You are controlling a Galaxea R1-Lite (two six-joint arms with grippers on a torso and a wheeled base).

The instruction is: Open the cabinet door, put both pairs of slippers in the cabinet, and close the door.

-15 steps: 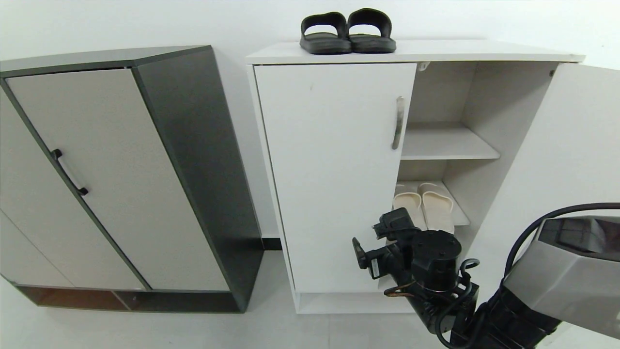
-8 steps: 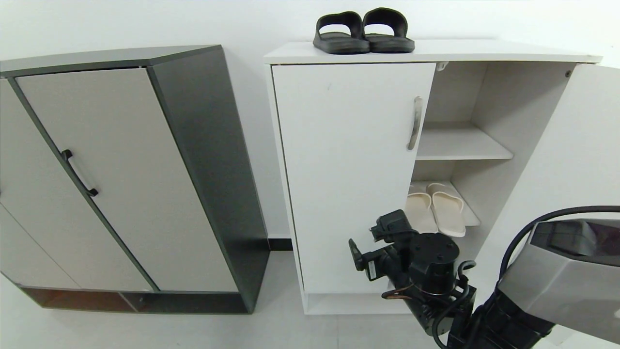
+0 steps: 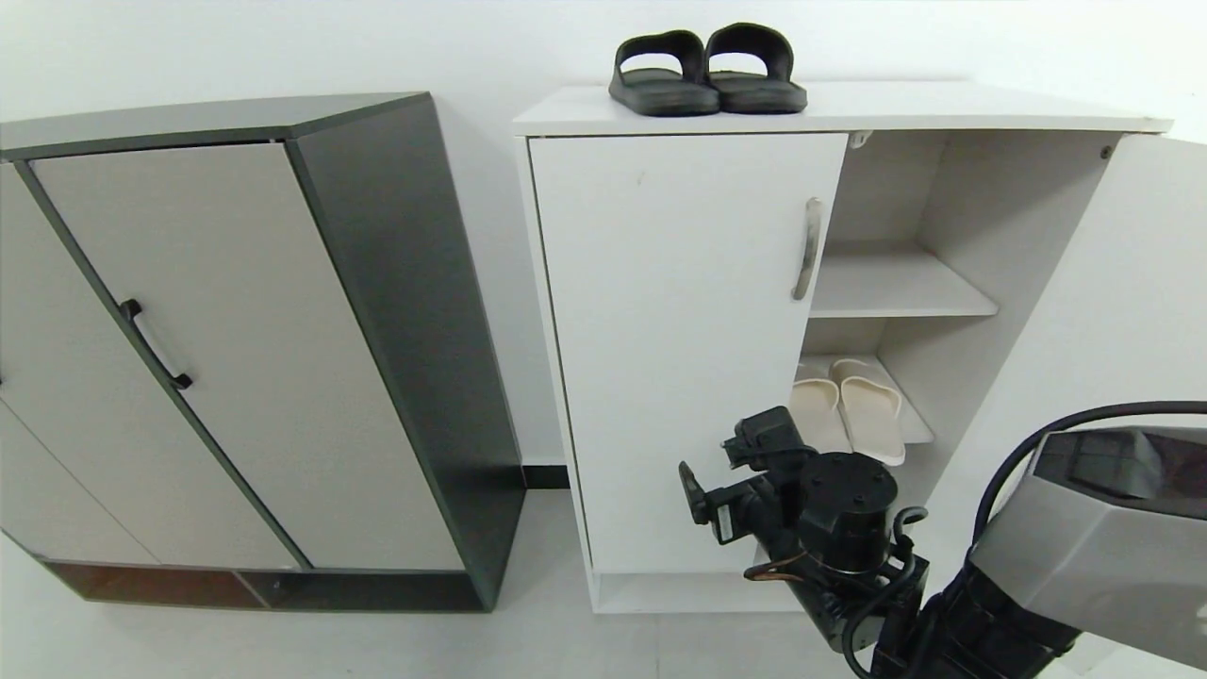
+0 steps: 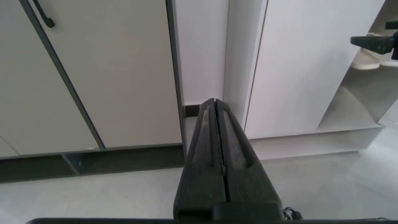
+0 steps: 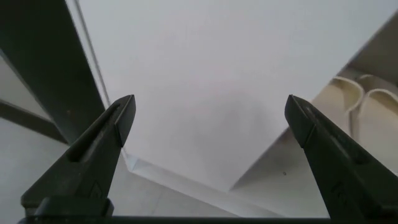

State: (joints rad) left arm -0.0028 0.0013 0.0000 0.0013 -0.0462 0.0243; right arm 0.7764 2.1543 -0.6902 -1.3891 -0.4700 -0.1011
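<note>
A pair of black slippers (image 3: 707, 71) stands on top of the white cabinet (image 3: 943, 99). The cabinet's right door (image 3: 1113, 311) is swung open and its left door (image 3: 679, 349) is shut. On the lower shelf inside lies a pair of cream slippers (image 3: 849, 405) (image 5: 364, 102). My right gripper (image 3: 731, 462) (image 5: 209, 102) is low in front of the shut left door (image 5: 236, 81), open and holding nothing. My left gripper (image 4: 215, 106) is shut and empty, low above the floor, pointing at the gap between the two cabinets.
A grey and dark cabinet (image 3: 236, 349) (image 4: 93, 74) with a black handle (image 3: 156, 344) stands left of the white one, its door shut. The white cabinet's upper shelf (image 3: 896, 283) is bare. Pale floor (image 3: 566, 641) lies in front.
The head camera has shifted, so both cabinets sit further right and a little lower in the picture. The slippers, doors and right gripper have not moved.
</note>
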